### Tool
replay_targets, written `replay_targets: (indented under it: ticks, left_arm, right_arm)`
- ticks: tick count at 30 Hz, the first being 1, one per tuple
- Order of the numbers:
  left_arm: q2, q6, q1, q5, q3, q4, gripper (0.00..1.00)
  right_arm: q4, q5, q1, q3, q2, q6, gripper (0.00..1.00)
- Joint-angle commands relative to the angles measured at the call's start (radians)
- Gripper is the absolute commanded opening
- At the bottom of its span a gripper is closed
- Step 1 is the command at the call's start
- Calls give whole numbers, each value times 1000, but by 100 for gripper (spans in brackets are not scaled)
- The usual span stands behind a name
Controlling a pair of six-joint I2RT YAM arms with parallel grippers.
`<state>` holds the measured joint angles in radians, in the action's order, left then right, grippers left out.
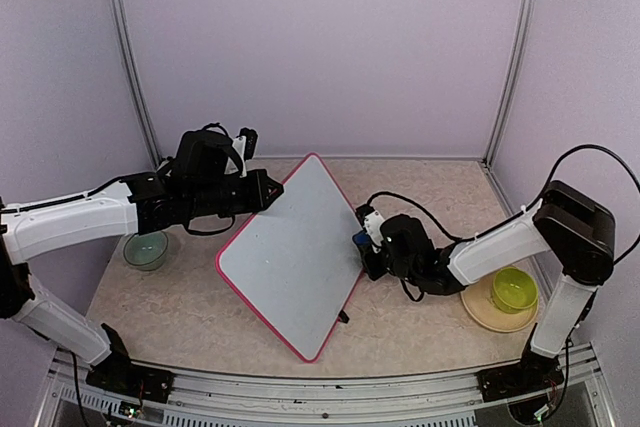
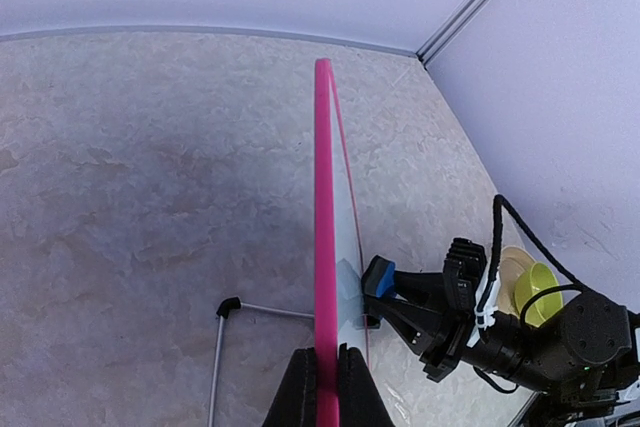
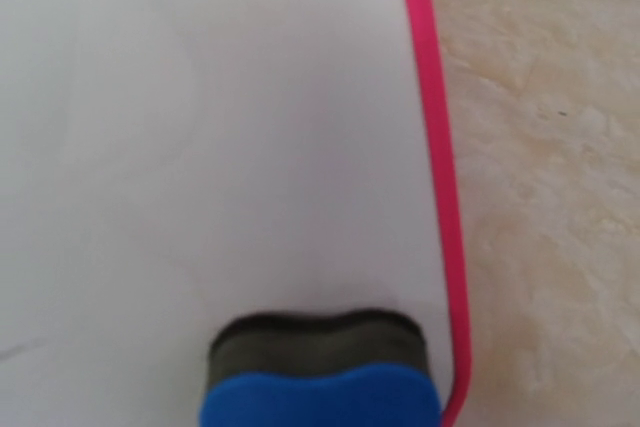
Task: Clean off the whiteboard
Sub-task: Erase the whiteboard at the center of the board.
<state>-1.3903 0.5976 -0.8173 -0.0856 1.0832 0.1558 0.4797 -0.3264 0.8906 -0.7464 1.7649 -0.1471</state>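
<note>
Pale lilac walls enclose a beige marbled tabletop (image 1: 430,187), and the whiteboard (image 1: 295,252) stands propped at a tilt in the middle of it. Left of the board sits a greenish glass bowl (image 1: 146,249). At the board's upper left edge the left gripper (image 1: 268,190) is clamped on the pink rim and steadies it. The board's face looks almost clean. At its right edge the right gripper (image 1: 368,242) is closed on a blue eraser (image 3: 320,387), whose dark felt presses the white surface just inside the rim. Right of the board, well apart, a yellow-green cup (image 1: 514,290) rests on a tan plate (image 1: 480,311). This looks like mid-wipe. The next stroke should sweep leftward across the face with steady pressure while the left grip braces the board.
</note>
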Motion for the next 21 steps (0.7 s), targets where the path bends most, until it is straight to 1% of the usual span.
replay_targets:
  ticks: [1,5,12,21]
  left_arm:
    - [2,-1,-23,35,-21,41,0]
    - [8,5,-23,23,-27,38,0]
    - [14,4,-22,1,-29,43,0]
    - [16,3,-22,-1,-30,41,0]
  right_arm:
    - [-22,141,113,18,39,-5,0]
    - [-16,125,154,15,47,-13,0]
    - [-8,127,183,32,29,-36,0]
    - [58,123,260,58,13,-47,0]
